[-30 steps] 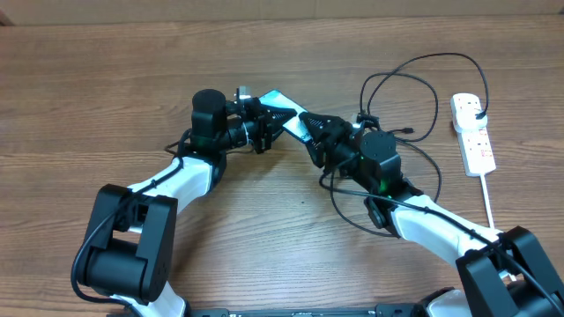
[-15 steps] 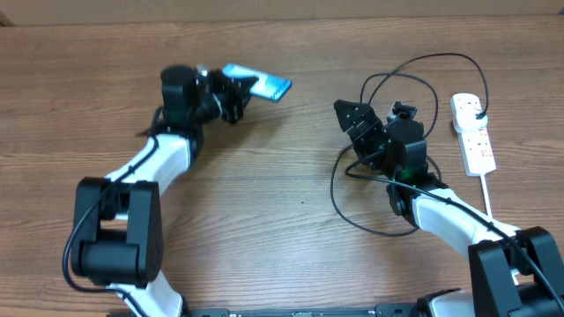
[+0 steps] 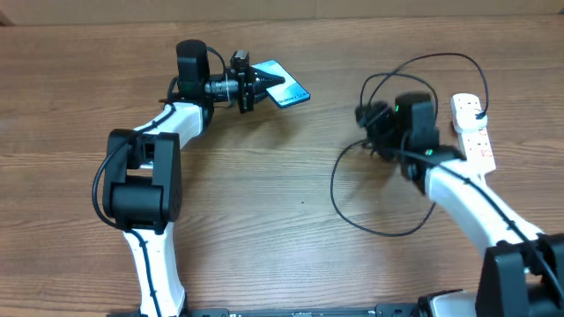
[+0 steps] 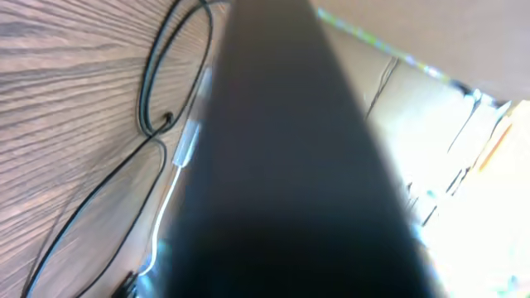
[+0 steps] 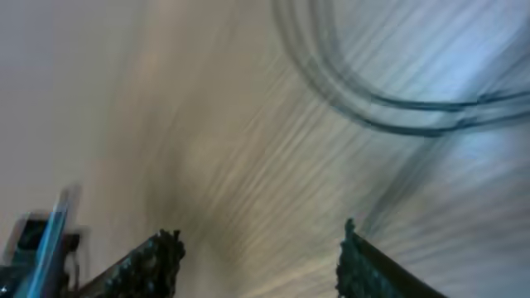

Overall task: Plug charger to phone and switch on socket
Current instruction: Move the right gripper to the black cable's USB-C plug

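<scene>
Brown wood-grain table [image 3: 291,255] fills the overhead view, and its far edge runs along the top with a pale strip beyond. The widest bare stretch lies in the middle, between the two arms, and across the near left side.

The phone [image 3: 286,92] sits close to the far edge, left of centre, clamped across its middle in the left gripper [image 3: 256,85]. Its blue screen faces up and its long axis slants from upper left to lower right, one end towards the right arm. In the left wrist view a dark blurred shape, too close to read, fills the centre.

The right gripper [image 3: 367,116] hangs over the upper loops of the charger [image 3: 333,189], well apart from the phone. Its wrist view is smeared, yet both fingers [image 5: 161,261] show spread apart with only wood between them.

The charger's thin black cable sprawls in wide loops right of centre, one reaching up near the far edge. The connector tip cannot be picked out. The socket [image 3: 476,136] lies by the right side, long axis roughly front to back, a dark plug at its far end, and its thick white cord [image 3: 487,198] trails towards the front
</scene>
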`<move>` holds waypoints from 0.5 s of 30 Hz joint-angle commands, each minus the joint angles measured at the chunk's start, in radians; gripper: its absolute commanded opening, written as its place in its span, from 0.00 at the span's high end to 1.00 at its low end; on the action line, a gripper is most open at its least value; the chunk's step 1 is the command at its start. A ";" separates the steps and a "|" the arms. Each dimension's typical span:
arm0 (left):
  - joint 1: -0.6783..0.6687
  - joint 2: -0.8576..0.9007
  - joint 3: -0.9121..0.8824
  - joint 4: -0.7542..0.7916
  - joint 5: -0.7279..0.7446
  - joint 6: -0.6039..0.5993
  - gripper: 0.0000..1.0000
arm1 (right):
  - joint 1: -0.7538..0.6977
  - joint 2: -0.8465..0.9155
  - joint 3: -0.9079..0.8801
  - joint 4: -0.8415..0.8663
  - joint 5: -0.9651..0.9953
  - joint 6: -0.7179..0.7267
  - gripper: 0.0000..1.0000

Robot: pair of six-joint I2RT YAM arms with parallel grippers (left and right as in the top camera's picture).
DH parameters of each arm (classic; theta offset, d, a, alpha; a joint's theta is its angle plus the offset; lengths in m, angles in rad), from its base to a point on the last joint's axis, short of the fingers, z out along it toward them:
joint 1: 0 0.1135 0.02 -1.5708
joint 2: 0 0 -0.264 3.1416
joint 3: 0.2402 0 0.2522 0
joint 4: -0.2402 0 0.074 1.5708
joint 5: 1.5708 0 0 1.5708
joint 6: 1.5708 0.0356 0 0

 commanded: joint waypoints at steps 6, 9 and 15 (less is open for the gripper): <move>-0.014 -0.010 0.028 0.009 0.050 0.061 0.91 | -0.037 0.180 0.402 -0.418 0.272 -0.013 0.39; -0.014 -0.010 0.028 0.009 0.050 0.060 0.91 | -0.055 0.296 0.482 -0.486 0.270 -0.005 0.43; -0.014 -0.010 0.028 0.009 0.053 0.065 0.90 | -0.111 0.443 0.504 -0.526 0.262 0.071 0.51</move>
